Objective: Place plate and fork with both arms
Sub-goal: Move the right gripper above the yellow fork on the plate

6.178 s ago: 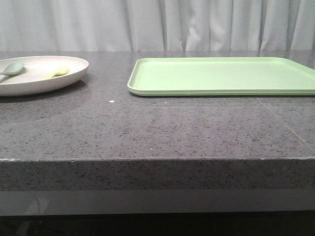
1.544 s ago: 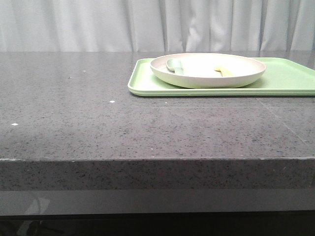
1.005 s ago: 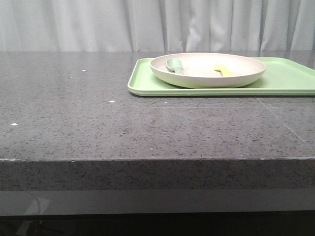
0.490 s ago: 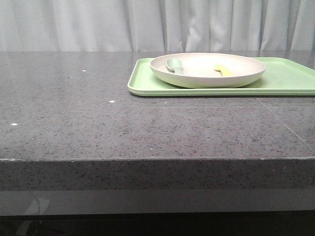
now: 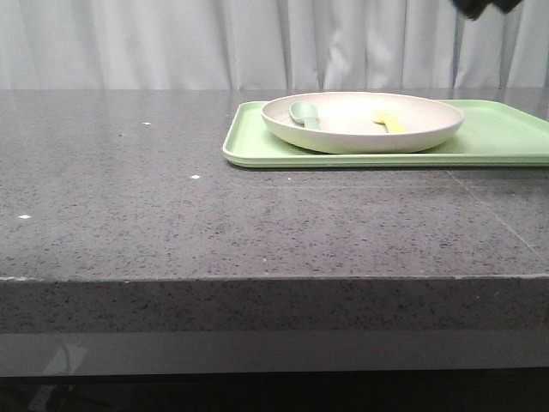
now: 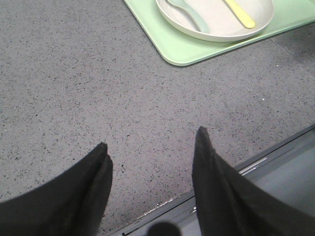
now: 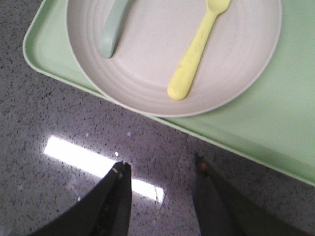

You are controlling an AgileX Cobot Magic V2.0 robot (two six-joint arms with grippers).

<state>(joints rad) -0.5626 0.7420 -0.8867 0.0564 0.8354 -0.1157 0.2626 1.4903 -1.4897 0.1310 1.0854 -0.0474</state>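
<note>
The cream-white plate (image 5: 362, 129) rests on the left part of the light-green tray (image 5: 506, 137). Inside the plate lie the pale-yellow fork (image 7: 197, 49) and a grey-green spoon (image 7: 112, 29), also seen as the fork (image 6: 240, 14) and spoon (image 6: 189, 12) in the left wrist view. My left gripper (image 6: 150, 140) is open over bare counter near the front edge, well short of the tray. My right gripper (image 7: 160, 164) is open above the counter just in front of the tray's near rim, with nothing between its fingers. A dark bit of the right arm (image 5: 485, 7) shows at the top of the front view.
The dark speckled stone counter (image 5: 214, 215) stretches left of the tray. Its front edge (image 6: 236, 169) lies right under the left gripper. A white curtain (image 5: 171, 43) hangs behind the table.
The plate with fork and spoon went from the table's left onto the tray more than a second ago and has stayed still since. A dark part of the right arm has just entered the top right.
</note>
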